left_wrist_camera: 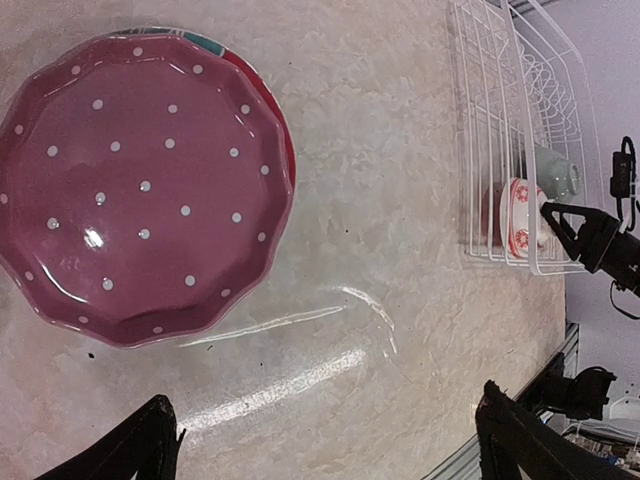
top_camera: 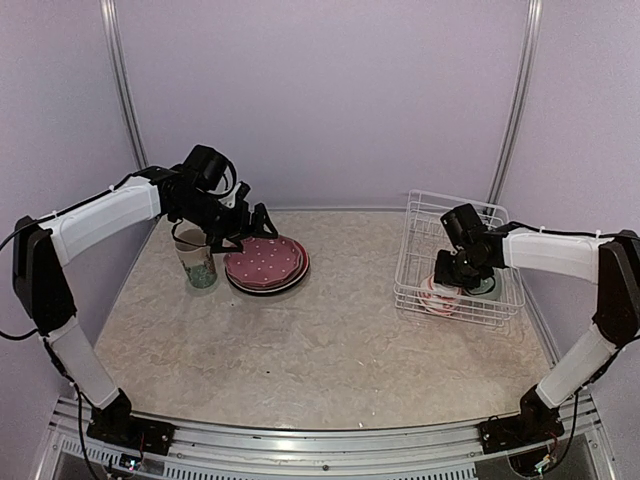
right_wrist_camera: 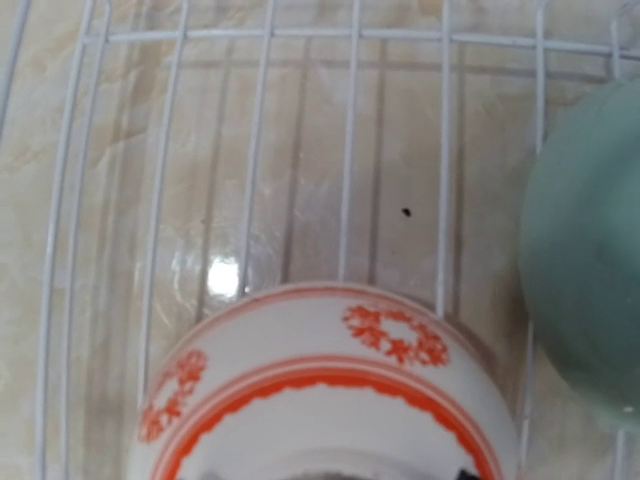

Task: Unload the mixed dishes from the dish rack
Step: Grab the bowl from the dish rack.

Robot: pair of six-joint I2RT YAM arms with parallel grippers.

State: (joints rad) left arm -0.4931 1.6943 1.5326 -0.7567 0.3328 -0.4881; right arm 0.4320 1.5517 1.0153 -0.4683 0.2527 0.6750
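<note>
The pink white-dotted plate tops a stack with teal and red rims showing under it in the left wrist view. The tall patterned mug stands just left of the stack. My left gripper hovers open and empty above the stack's left edge, its fingertips spread wide. The white wire dish rack sits at the right. It holds an upturned white-pink bowl and a mint green bowl. My right gripper is low inside the rack, right over the white-pink bowl; its fingers are almost hidden.
The rack also shows in the left wrist view, with both bowls at its near end. Purple walls with metal posts enclose the marble table. A metal rail runs along the near edge.
</note>
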